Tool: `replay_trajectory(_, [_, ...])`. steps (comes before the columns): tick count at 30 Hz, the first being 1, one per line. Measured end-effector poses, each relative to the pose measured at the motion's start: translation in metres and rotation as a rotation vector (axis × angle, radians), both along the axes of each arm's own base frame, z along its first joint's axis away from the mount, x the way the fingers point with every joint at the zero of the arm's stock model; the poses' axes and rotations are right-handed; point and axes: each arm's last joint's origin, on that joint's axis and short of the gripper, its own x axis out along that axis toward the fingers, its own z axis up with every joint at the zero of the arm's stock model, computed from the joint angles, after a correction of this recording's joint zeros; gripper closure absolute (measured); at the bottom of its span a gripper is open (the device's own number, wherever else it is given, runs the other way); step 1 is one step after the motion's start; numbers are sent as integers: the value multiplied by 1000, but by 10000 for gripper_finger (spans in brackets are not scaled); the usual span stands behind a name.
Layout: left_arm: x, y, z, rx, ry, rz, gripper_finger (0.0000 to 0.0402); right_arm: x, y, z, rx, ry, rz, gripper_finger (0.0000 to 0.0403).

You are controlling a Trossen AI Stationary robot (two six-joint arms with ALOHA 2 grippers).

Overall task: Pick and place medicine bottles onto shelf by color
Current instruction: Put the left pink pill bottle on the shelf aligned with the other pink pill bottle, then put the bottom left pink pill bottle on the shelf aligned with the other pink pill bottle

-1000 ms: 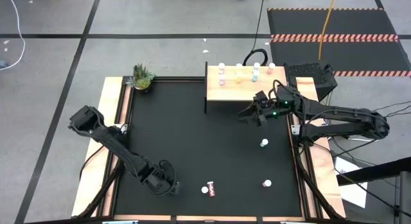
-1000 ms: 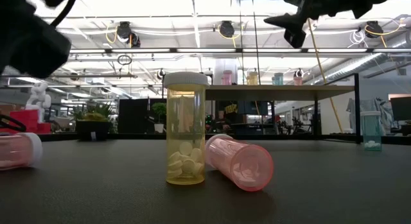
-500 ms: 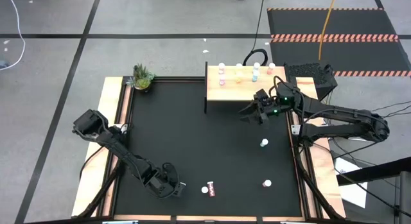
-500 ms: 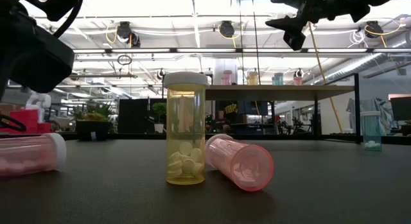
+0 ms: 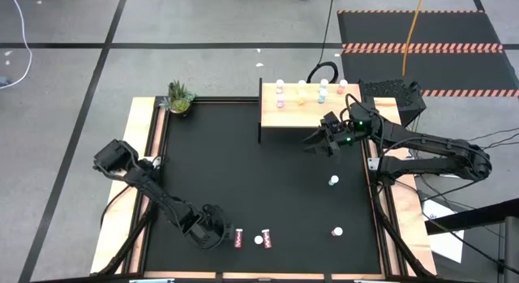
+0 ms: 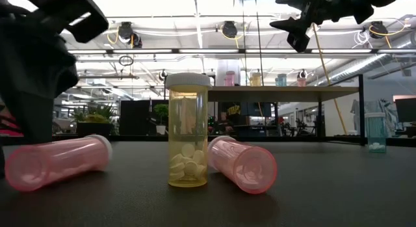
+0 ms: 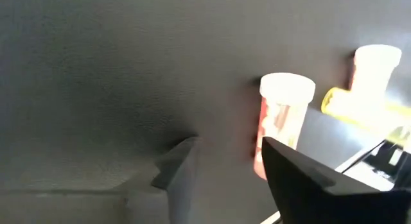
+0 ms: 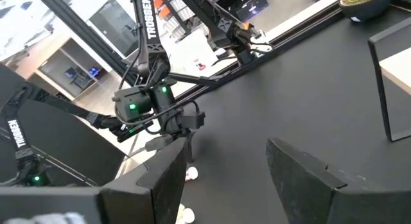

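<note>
Since a second ago, a pink bottle [image 5: 238, 237] has rolled out from the left gripper [image 5: 212, 232] and lies on its side just beside it, near the upright yellow bottle [image 6: 188, 131] and second pink bottle [image 6: 242, 164] at the table's near edge. We see the left jaws parted, empty. We should square the fingers across the body, close, lift, then carry to the shelf [image 5: 300, 114]. Right gripper [image 5: 328, 139] hovers spread by the shelf front.
</note>
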Motion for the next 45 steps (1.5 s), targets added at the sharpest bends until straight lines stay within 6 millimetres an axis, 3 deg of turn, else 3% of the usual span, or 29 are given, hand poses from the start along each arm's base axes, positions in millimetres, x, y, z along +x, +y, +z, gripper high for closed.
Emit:
replay_trajectory(12, [14, 13, 22, -136, -29, -107, 108, 0, 0, 0, -17, -3, 2, 195])
replay_trajectory(20, [25, 17, 44, -146, 185, -46, 101, -1, 0, -3, -7, 31, 2, 195])
replay_trajectory(26, [47, 23, 69, -122, 117, -1, 100, -1, 0, -3, -30, 26, 7, 195])
replay_trajectory(36, [81, 12, 46, -113, 192, -98, 100, -4, -7, -6, -31, 40, -10, 195])
replay_trajectory(41, [80, 10, 48, -109, 245, -78, 101, -6, -11, -7, -24, 55, -12, 195])
replay_trajectory(45, [81, 4, 34, -124, 271, -91, 101, -8, -14, -8, -23, 63, -21, 195])
